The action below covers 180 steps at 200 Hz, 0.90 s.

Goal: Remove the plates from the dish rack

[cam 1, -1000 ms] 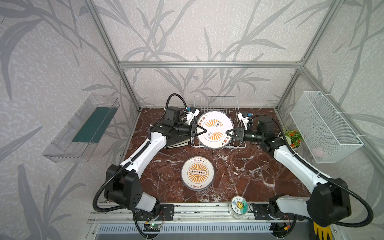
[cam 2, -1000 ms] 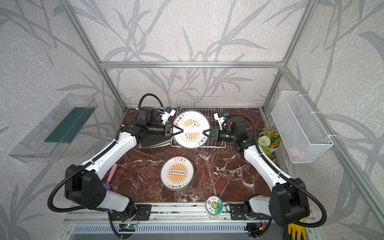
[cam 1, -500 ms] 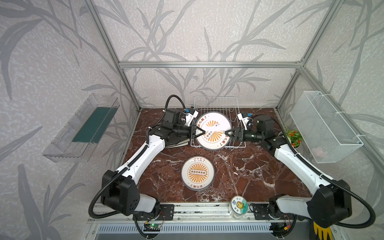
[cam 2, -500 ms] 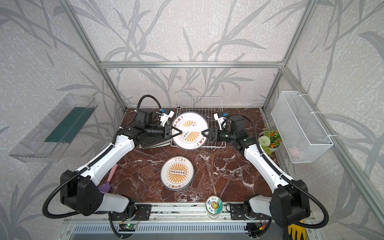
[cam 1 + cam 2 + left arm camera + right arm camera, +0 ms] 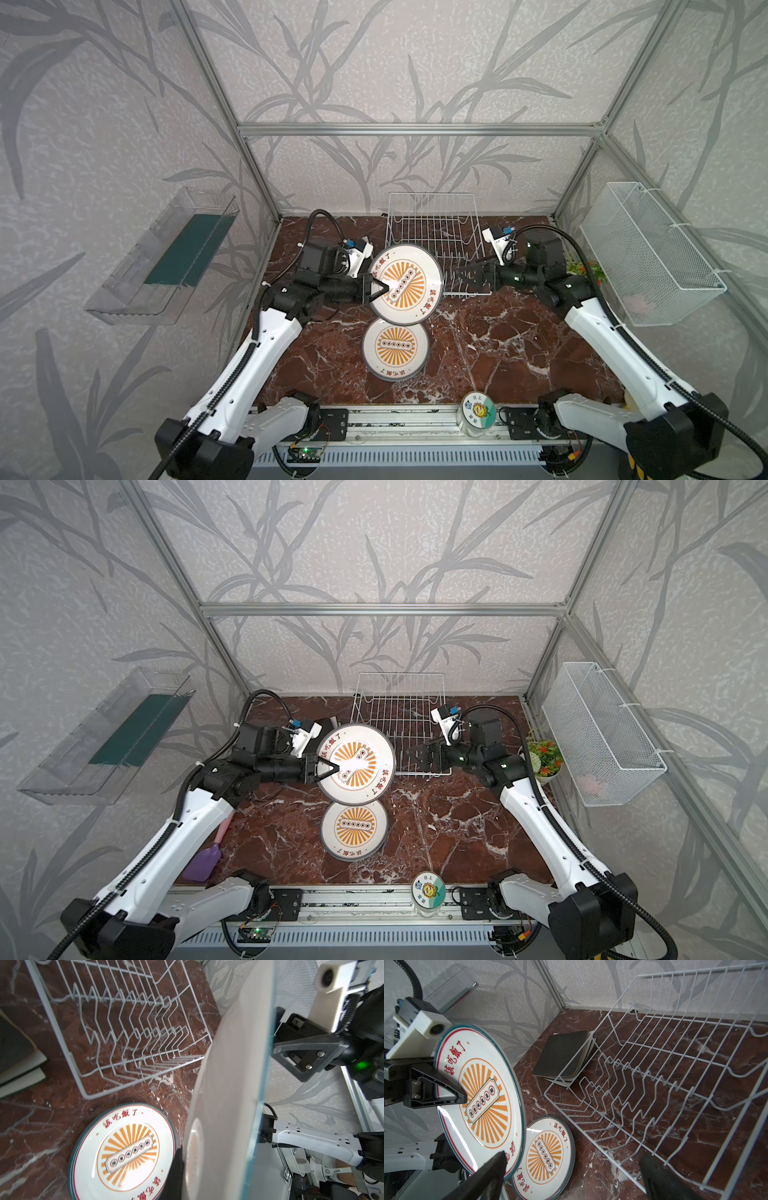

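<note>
Marble tabletop (image 5: pixel 498 340): plates (image 5: pixel 395 347) lie outside dish rack (image 5: pixel 434 226).

The left arm (image 5: pixel 266 349) and right arm (image 5: pixel 602 332) are built of white shells and black joints. Black ribbed cable (image 5: pixel 416 980) is routed along them. A white camera block (image 5: pixel 332 1001) is mounted at each wrist. The left pincer (image 5: pixel 381 286) and right pincer (image 5: pixel 462 279) are formed black and triangular, fastened with silver screws (image 5: pixel 321 1054).

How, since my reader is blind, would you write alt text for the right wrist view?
The left gripper holds a sunburst plate by its rim, near a stack of matching plates on the marble table. Beside them the wire rack stands empty, with a black-topped pile of books beside it; the right gripper is open.
</note>
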### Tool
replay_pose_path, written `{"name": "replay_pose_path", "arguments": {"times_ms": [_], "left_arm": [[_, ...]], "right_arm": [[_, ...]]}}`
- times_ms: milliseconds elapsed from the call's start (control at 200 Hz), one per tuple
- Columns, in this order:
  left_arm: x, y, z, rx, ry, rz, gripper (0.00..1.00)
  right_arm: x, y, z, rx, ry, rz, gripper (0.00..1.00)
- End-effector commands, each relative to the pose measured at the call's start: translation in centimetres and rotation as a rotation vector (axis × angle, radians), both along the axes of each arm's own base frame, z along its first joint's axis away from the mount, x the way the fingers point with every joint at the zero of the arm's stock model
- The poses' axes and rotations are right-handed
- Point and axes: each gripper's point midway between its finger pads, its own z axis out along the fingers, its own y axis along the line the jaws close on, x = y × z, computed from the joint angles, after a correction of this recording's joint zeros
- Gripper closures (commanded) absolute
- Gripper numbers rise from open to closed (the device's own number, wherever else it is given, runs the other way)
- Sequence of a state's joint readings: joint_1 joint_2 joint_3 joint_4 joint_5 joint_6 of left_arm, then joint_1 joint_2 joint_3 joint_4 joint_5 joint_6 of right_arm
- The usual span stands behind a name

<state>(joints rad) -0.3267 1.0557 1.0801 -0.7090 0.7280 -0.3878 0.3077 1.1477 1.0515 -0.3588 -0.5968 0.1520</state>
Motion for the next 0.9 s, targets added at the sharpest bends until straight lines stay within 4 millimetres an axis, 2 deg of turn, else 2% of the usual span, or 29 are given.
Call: {"name": "replay_pose_path", "arguments": {"times_ms": [0, 125, 265, 575, 895], "left_arm": [[-2.5, 1.0, -2.4, 0.028, 0.129, 0.031, 1.0], [-4.5, 1.7, -5.2, 0.043, 0.219, 0.047, 1.0], [-5.2, 2.0, -7.8, 0.027, 0.298, 0.108, 1.0], [-5.2, 1.9, -12.0, 0.009, 0.363, 0.149, 1.0], [-4.0, 1.5, -14.2, 0.014, 0.397, 0.16, 1.0]], "right_arm": [[-0.8, -0.8, -0.3, -0.067, -0.054, -0.002, 0.01], [-1.6, -1.1, -0.5, -0.078, -0.069, 0.009, 0.01], [-2.3, -1.2, -0.8, -0.082, -0.059, 0.019, 0.01], [-2.5, -1.2, -0.8, -0.069, -0.044, 0.01, 0.01], [-1.4, -1.7, -1.3, -0.085, -0.034, -0.049, 0.01]]}}
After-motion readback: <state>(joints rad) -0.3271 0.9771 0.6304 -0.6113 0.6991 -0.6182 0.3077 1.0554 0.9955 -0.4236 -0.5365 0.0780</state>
